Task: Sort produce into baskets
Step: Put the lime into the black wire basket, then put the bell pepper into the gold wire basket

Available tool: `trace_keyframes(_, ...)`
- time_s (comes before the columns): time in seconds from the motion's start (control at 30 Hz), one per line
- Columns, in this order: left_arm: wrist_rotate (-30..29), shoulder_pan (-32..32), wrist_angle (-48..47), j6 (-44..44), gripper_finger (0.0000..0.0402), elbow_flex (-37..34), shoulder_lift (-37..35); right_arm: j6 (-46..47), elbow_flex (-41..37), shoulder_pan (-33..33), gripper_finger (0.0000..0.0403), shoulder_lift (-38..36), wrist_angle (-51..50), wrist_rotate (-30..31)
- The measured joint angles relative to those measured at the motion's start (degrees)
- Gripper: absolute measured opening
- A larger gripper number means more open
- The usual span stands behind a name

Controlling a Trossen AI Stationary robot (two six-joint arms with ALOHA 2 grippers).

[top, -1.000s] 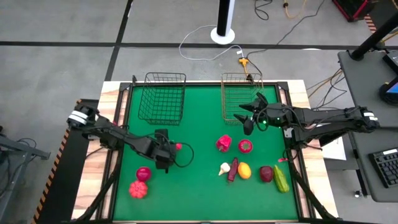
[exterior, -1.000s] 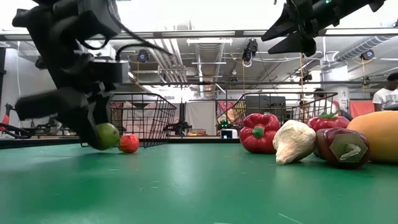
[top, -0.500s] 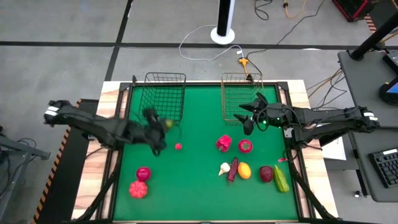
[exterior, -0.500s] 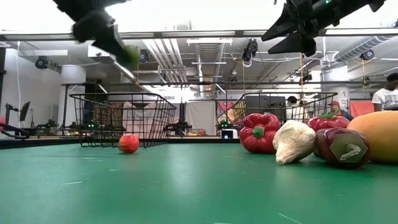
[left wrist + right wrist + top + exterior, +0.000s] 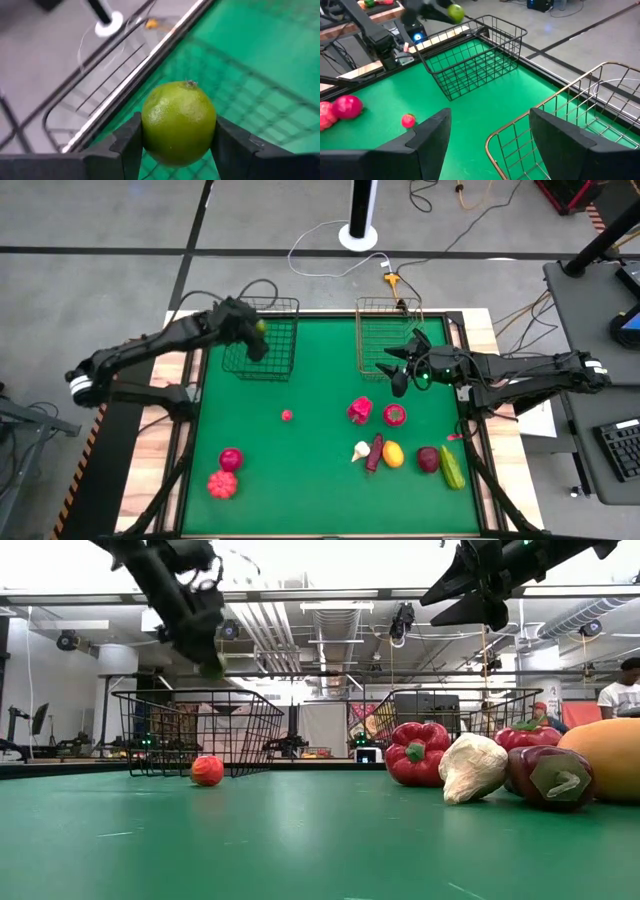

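Observation:
My left gripper [image 5: 254,332] is shut on a green lime [image 5: 179,122] and is up in the air over the black wire basket [image 5: 262,340] at the far left. The lime also shows in the high view [image 5: 261,326] and in the right wrist view [image 5: 455,12]. My right gripper [image 5: 400,372] is open and empty, in the air by the near end of the copper-brown basket [image 5: 386,330]. The other produce lies on the green mat: a small red piece [image 5: 287,416], a red pepper [image 5: 360,411] and several more. My left gripper pinches the lime between its two fingers, one on each of its opposite sides [image 5: 148,131]. The lime's stem end faces away from the gripper. The lime is lifted clear, in the air above the black basket's wire mesh [image 5: 235,95].
At the near right lie a white garlic [image 5: 360,450], a purple eggplant [image 5: 376,452], a yellow piece [image 5: 393,454], a dark red piece [image 5: 428,459] and a green cucumber [image 5: 452,467]. A magenta piece [image 5: 231,459] and a red tomato [image 5: 222,484] lie near left. The mat's middle is bare.
My left gripper has risen from the mat's near left with the lime and gone toward the table's far edge, and now is over the black basket. The lime is lifted clear. The small red piece has stayed on the mat.

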Motion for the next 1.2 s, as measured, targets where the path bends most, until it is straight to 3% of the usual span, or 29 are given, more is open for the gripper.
trace_keyframes(0.33,0.5,3.0,-1.3,0.1,0.0183,0.1,11.0,0.0,0.0,0.0,0.0269,0.0,0.2,0.0)
trace_keyframes(0.67,0.5,3.0,-9.5,0.1,0.0186,6.1,19.1,0.0,0.0,0.0,0.0266,0.0,0.2,0.0)
trace_keyframes(1.2,0.5,2.6,-10.8,-1.7,0.0257,9.3,20.9,0.0,0.0,0.0,0.0269,0.0,0.2,0.0)
